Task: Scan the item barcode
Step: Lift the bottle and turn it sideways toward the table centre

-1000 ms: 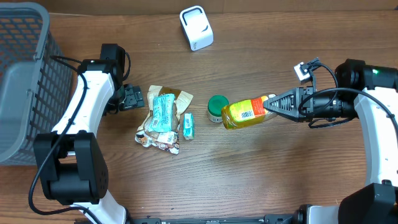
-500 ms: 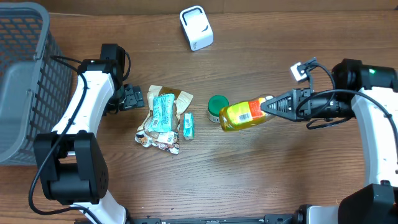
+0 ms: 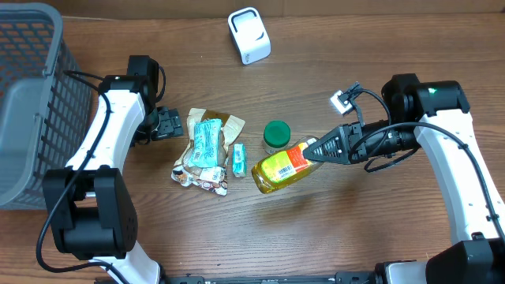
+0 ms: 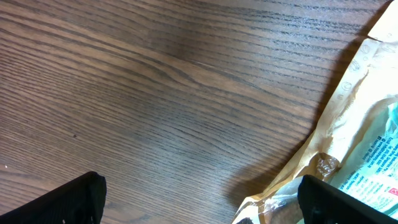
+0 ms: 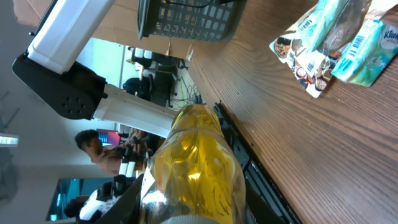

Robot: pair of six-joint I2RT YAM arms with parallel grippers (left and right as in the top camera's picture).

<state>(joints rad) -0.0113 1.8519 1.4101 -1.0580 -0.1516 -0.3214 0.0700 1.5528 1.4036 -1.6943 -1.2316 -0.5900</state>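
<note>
**Right arm holds bottle (image 3: 282, 166) well short of scanner (image 3: 248, 35)**

The right fingers (image 3: 331, 147) clamp narrowly on the bottle's neck, holding it over the middle of the tabletop (image 3: 355, 229); its long axis runs leftward from them, barcode label up; the white scanner lies well apart toward the far edge; the left fingers (image 4: 68, 199) gape wide and empty beside the snack packets (image 3: 207, 150)

The right gripper (image 3: 316, 148) clamps a yellow bottle (image 3: 278, 169) by its neck, barcode label (image 3: 297, 158) up, near a green lid (image 3: 276, 132). The left gripper (image 3: 167, 123) gapes beside snack packets (image 3: 207, 150)
</note>
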